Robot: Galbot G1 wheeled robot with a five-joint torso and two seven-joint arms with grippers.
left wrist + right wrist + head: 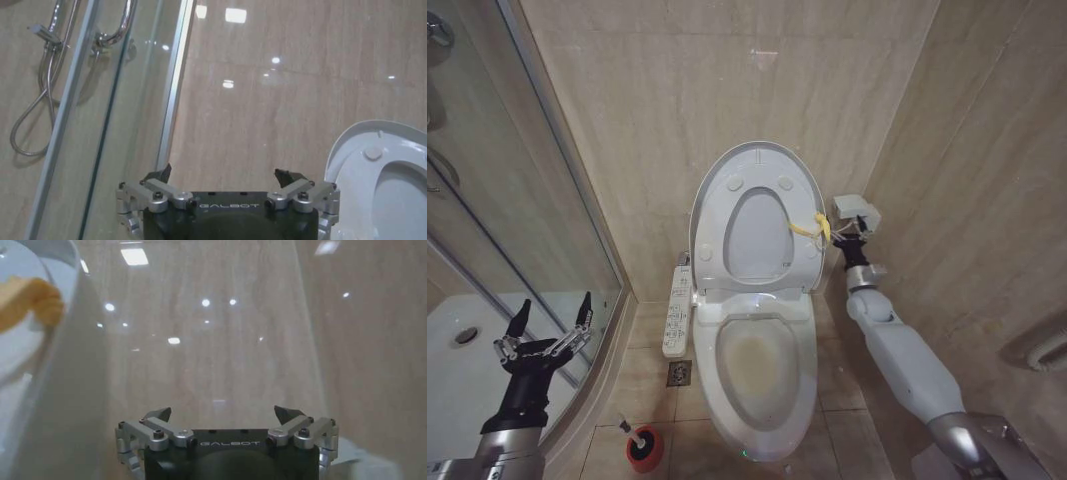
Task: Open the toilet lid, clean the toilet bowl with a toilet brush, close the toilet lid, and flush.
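Beige marble-look tiles line this narrow bathroom, with the toilet bowl (757,370) as landmark. The toilet lid (757,215) stands upright against the wall behind it. The right end effector (847,226), fingers spread and empty, sits just beside the lid's edge. The left end effector (551,318), also open, hovers near the shower glass (517,200). The toilet brush (640,438) waits in its red holder (645,450) left of the bowl; the left arm seems best placed to grasp its handle squarely from above.

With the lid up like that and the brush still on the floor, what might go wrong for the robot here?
The raised toilet lid and seat lean on the wall with the right pincer beside their edge; a nudge might tip them down. The toilet brush stands low in its red holder by the glass shower door; the open left pincer, reaching down, might hit the glass or tip the holder.
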